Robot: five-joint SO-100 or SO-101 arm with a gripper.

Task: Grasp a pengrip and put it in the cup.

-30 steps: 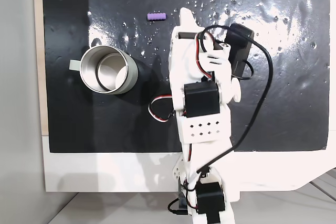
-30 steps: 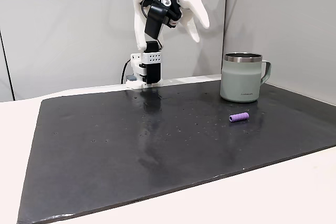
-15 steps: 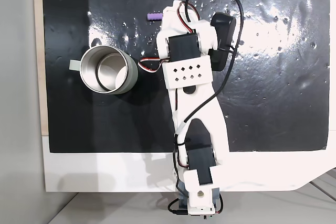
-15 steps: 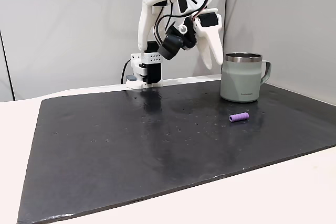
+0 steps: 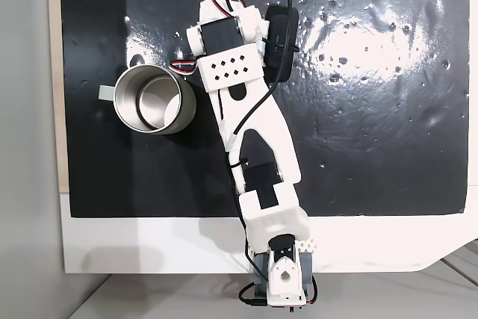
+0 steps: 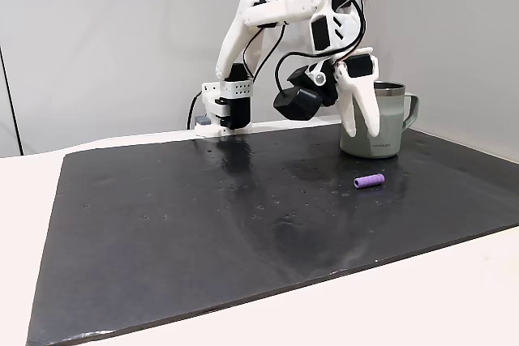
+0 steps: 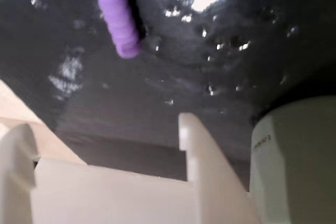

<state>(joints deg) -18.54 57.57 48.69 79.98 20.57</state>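
While the arm (image 5: 246, 110) stretches across the black mat (image 5: 388, 147) in the top-down fixed view and covers the spot beneath its head, the side-on fixed view shows the pengrip (image 6: 369, 181) lying bare on the mat, at about six o'clock from the cup (image 6: 375, 123) and apart from it. There the gripper (image 6: 363, 130) hangs above the mat, fingers pointing down in front of the cup, clear of the pengrip. In the wrist view the pengrip (image 7: 118, 15) lies at eleven o'clock, the cup's pale wall (image 7: 294, 161) at four o'clock, and the gripper's two fingers (image 7: 197, 150) stand well apart with nothing between them. The top-down view alone looks into the cup's (image 5: 153, 99) steel inside, with its handle tab at nine o'clock.
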